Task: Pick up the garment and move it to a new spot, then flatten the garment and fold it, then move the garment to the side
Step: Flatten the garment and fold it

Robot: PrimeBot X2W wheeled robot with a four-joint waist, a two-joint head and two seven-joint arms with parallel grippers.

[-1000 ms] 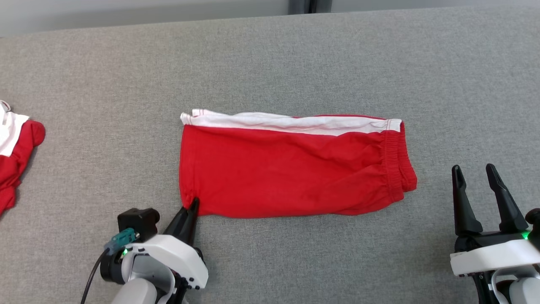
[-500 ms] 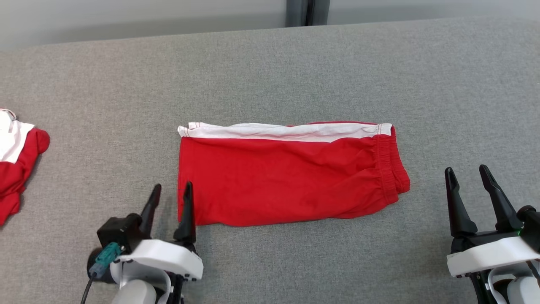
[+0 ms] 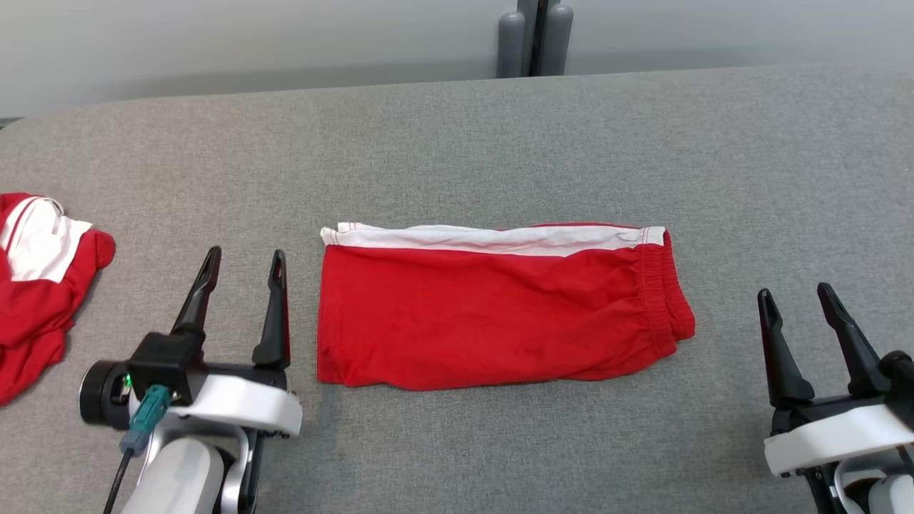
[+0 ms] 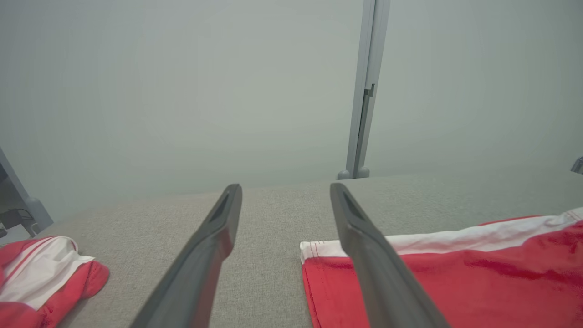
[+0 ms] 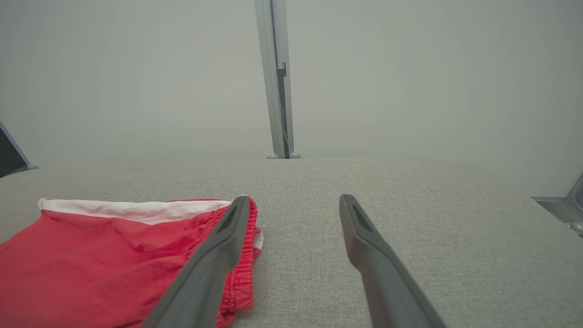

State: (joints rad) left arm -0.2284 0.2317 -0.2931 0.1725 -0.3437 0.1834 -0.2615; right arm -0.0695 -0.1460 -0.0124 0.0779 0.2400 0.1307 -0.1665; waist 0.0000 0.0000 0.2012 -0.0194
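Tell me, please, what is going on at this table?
A two-armed robot is folding red shorts on the grey table. The shorts lie folded flat in the middle. The left tool hovers open beside their left edge, the right tool open farther off to the right; neither holds anything. Another red garment lies crumpled at far left.

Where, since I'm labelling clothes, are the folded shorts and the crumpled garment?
folded shorts [image 3: 493,321], head view, middle of red front.
crumpled garment [image 3: 46,310], head view, its red lower part.

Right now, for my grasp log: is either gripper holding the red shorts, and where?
Nothing is held. The left gripper and right gripper are open, flanking the folded red shorts without touching them.
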